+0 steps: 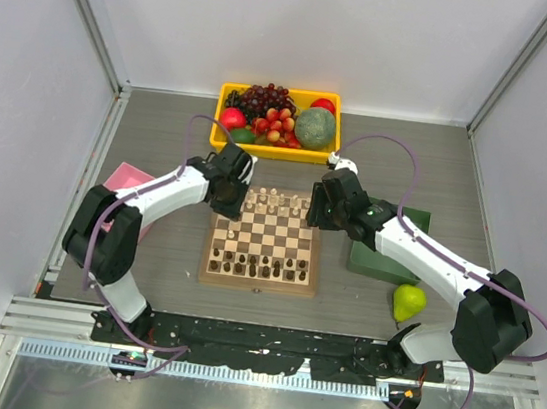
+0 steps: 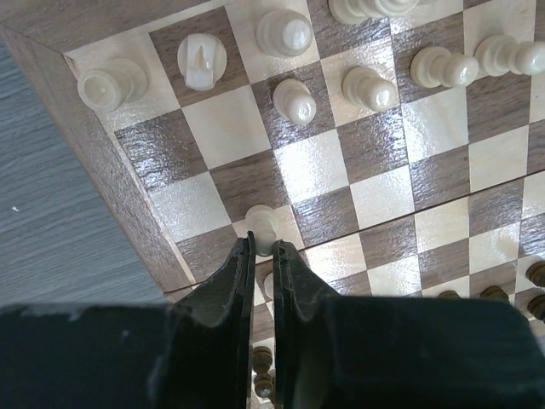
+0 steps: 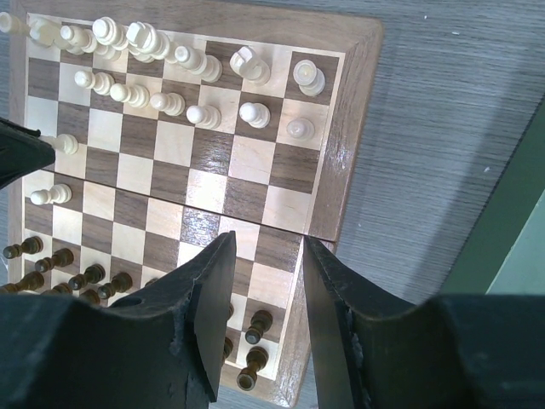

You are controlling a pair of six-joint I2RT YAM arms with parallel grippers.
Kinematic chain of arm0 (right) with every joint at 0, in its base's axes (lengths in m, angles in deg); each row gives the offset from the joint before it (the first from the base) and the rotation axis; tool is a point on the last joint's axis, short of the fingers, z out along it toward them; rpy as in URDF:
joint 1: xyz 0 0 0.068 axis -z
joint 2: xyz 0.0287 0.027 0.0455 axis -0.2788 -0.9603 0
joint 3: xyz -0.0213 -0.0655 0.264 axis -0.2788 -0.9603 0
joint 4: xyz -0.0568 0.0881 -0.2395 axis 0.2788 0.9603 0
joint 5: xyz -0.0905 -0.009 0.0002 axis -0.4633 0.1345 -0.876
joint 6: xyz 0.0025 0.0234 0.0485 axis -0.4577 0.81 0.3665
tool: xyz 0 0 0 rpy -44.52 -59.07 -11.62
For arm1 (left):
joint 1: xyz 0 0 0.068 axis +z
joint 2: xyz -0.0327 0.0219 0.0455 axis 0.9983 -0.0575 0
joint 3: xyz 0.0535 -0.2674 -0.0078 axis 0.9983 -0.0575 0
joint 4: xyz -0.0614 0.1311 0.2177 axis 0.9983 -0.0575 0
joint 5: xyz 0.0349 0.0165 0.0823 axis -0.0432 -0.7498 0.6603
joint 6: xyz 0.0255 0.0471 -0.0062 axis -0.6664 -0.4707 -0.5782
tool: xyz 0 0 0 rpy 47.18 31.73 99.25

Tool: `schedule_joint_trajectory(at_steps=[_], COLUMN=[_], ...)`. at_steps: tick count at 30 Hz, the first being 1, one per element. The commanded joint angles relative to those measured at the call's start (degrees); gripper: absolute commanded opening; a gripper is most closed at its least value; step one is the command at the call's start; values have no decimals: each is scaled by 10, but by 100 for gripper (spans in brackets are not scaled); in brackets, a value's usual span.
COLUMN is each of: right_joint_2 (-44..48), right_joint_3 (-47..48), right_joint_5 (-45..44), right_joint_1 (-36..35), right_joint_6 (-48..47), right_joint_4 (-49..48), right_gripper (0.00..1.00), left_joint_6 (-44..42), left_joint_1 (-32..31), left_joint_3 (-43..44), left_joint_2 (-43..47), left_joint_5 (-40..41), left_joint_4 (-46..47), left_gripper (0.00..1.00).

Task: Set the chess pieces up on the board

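**A:** Here's the left gripper point(image 2: 263, 247) down over the board point(image 2: 228, 126), jaws pinched to a sliver. Right at the tips sits a white pawn point(image 2: 260, 226). I'd call that clamped, by the head, with the base poking out past the fingertips.

**B:** Where's that pawn compared with its mates?

**A:** Out on its own! The white ranks point(image 2: 294, 98) stand well ahead of the tips, with bare squares in between. The board's border runs close by on the left of the fingers.

**B:** And the other arm?

**A:** The right gripper point(image 3: 262, 247) hangs with its jaws apart and nothing between them, just squares, dark pieces and the board's edge showing through the gap. The board's right edge lies beneath its fingers.

**B:** So where's the danger?

**A:** That hold is at the very ends of the fingers. It's a tiny turned piece, round and smooth. Any twist on the lift and it could squirt out, drop and roll into the others.

**B:** Anything close enough to get hit?

**A:** A second white pawn point(image 3: 47, 196) looks to stand just behind the left tips, under the fingers. A low sweep could drag it along. Setting down ahead in that crowded rank, a finger flank could tip a neighbour. And if the right arm dips, the white men near it could go over
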Motion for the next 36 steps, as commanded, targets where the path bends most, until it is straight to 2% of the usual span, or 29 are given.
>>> schedule_joint_trajectory(at_steps=[1,12,36], right_joint_2=[3,7,0], right_joint_3=[-1,-3,-1], right_joint_5=[-1,-3,-2], right_joint_1=[-3,-1,0], right_joint_6=[-5,-6,-6], right_joint_4=[-19,-19,-19], right_gripper=[43,43,43], left_joint_6=[3,-8,-5], left_joint_1=[-1,-1,-1], left_joint_3=[30,100,89], left_joint_2=[-7,-40,-69], left_joint_5=[-4,46,66], left_joint_4=[8,-25,4], left_gripper=[7,4,2])
